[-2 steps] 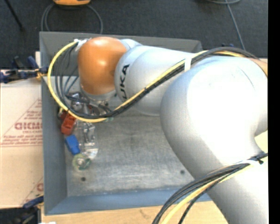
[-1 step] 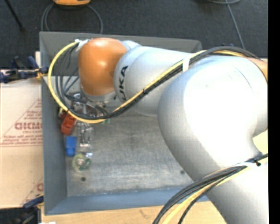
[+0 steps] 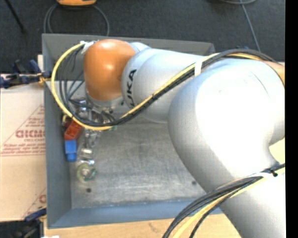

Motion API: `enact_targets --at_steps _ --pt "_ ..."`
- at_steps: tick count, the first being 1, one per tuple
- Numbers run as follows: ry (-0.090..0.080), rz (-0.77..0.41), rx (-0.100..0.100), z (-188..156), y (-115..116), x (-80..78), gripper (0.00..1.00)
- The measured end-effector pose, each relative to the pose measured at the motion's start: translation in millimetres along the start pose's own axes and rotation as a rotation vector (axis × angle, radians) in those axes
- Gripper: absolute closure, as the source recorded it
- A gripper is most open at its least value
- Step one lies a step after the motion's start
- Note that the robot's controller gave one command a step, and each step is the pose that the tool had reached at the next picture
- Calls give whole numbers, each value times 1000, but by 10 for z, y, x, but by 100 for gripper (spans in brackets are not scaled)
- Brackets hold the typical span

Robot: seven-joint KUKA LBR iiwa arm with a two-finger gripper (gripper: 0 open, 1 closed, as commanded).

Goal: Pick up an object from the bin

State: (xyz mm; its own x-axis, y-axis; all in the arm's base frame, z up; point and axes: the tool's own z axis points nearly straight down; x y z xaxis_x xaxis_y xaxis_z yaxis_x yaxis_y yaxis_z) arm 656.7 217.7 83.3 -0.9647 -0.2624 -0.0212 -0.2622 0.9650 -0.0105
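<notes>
Scene: grey metal bin (image 3: 139, 148), visible floor mostly bare. Visible contents bunched in a short row along the left wall:
- red-orange blocky piece (image 3: 72, 129) at the far end
- blue oblong plastic piece (image 3: 70, 150) touching it, just below
- small silvery-clear item (image 3: 86, 153) just beside the blue one
- round clear-greenish ring-like thing (image 3: 85, 172) nearest the front wall

Too small to identify further.

White arm with orange wrist cover (image 3: 105, 68) reaching across from the right, pitched down toward the left wall. Gripper (image 3: 91, 119) under the cover, above the upper end of the row, nearest the red-orange blocky piece and near the blue one. Yellow-black cable (image 3: 154, 95) looped round the wrist, part of the robot.

Gripper opening: cannot tell, masked by cover and wrist hardware. Nothing seen held. No confirmed contact with any item.

Likely reason for the pose: targets all hard against the wall, hence a steep reach down beside them. Stage judged as approach or descent, pick not yet made.

Risks, as estimate:
- Wall close on one side, so little room for the gripper there.
- Red-orange and blue pieces touching, so risk of dragging or pinching one when closing on the other.
- Silvery-clear item and ring-like thing probably light, liable to skid on bare metal.

Safest bet probably the red-orange piece, taken across its free sides, parallel to the wall.
</notes>
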Motion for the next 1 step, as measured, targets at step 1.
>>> enact_targets --at_steps 1 --pt "11 2 -9 -934 -32 -41 100"
